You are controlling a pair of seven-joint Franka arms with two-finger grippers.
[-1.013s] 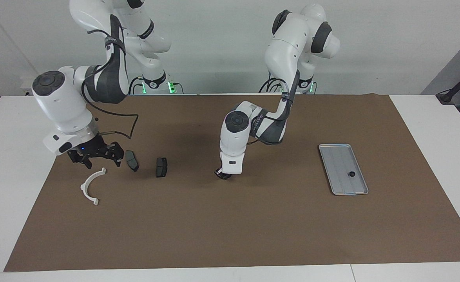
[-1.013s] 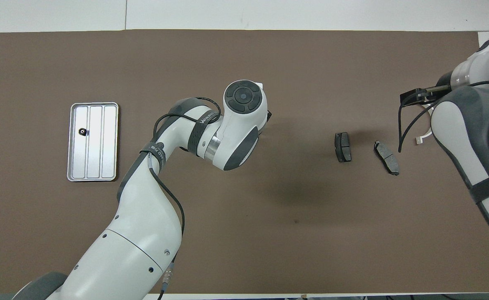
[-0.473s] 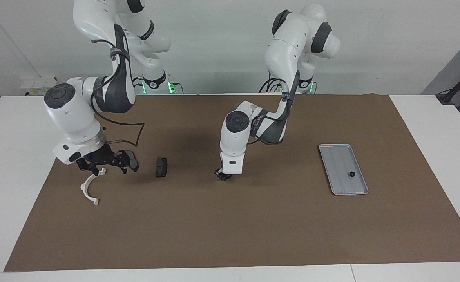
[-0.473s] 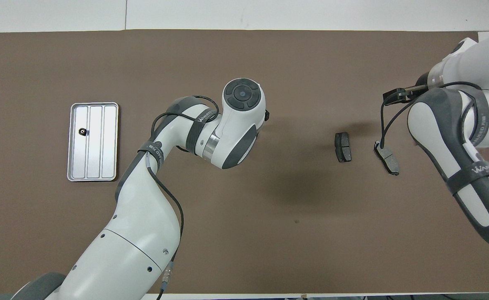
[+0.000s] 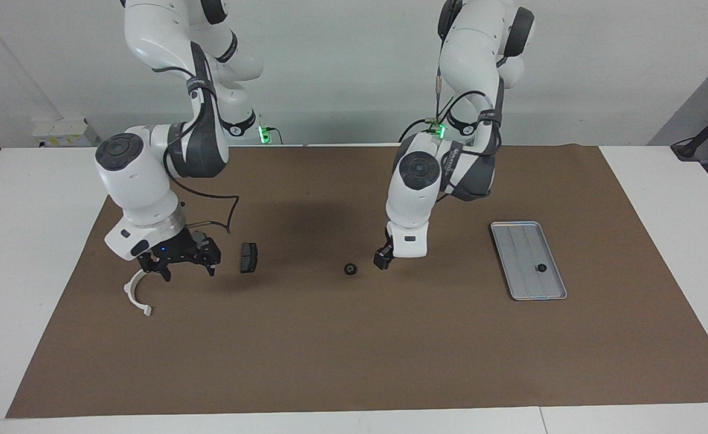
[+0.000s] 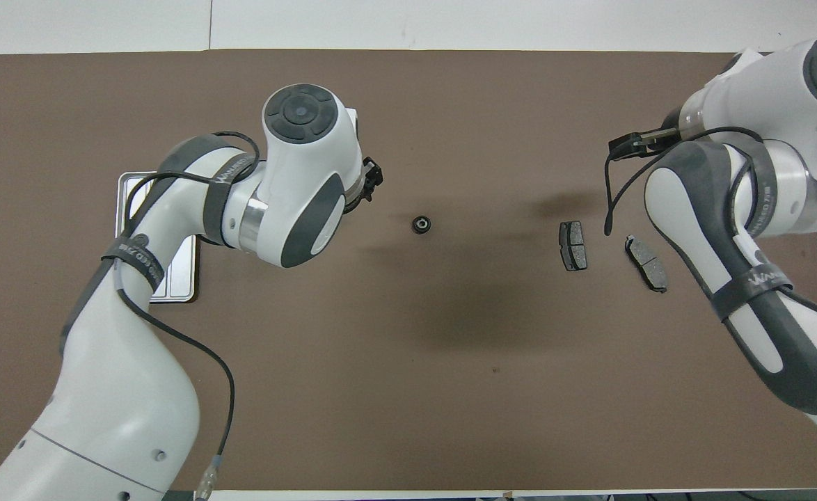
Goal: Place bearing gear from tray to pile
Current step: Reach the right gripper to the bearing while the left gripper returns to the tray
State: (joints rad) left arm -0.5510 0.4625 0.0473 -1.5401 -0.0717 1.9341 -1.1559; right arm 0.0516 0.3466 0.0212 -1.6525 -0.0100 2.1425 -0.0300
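Note:
One small black bearing gear [image 5: 350, 269] [image 6: 421, 225] lies on the brown mat at mid-table, between the tray and the pile. My left gripper [image 5: 382, 259] [image 6: 370, 179] hangs open and empty just above the mat, beside that gear on its tray side. Another gear [image 5: 541, 267] sits in the silver tray [image 5: 520, 288] [image 6: 175, 282], which my left arm partly covers in the overhead view. The pile is a white half-ring [image 5: 137, 292] and two dark pads [image 5: 248, 257] [image 6: 573, 245] [image 6: 646, 262]. My right gripper [image 5: 184, 264] is open and empty, high over the pad beside the half-ring.
The brown mat [image 5: 354, 349] covers most of the white table [image 5: 22, 253]. A cable loops from my right arm [image 5: 209, 205] above the pile. Open mat lies farther from the robots than the gear and the pile.
My left gripper let go of the gear, left it on the mat and drew back toward the tray. My right gripper slid from the half-ring toward the pads.

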